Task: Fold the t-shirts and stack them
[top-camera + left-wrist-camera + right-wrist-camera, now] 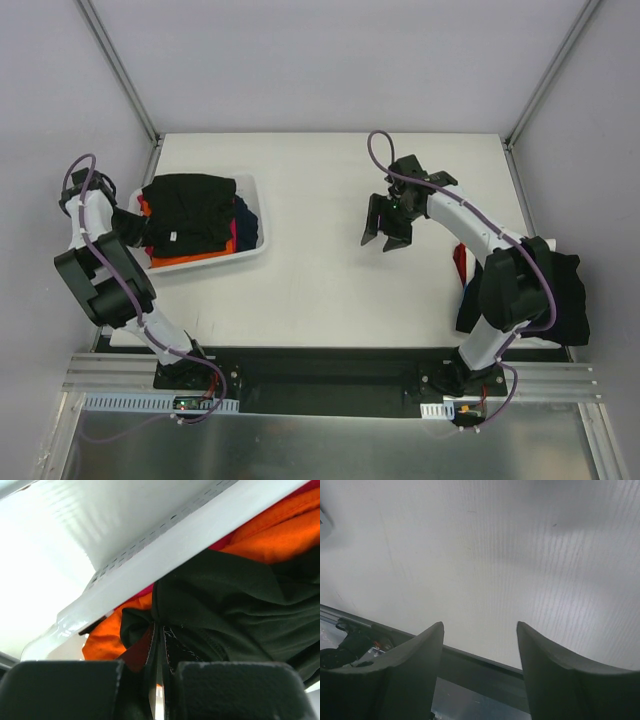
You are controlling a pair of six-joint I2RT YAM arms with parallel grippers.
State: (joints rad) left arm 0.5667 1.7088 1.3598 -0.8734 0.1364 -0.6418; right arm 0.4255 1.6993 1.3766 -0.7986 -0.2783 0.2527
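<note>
Left fingers [159, 630] pinched shut on fold of black t-shirt [240, 605], topmost in basket [165, 545], left of top view. Cloth soft, light, limp; best grip at edge. Right fingers [390, 222] wide, empty, above tabletop [320, 290] centre.

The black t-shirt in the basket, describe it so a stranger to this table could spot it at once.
On the left of the white table sits a white lattice basket. The black t-shirt tops the pile in it, its edge pinched by the left hand. Unlike the orange t-shirt beneath, it is black and uppermost.
</note>
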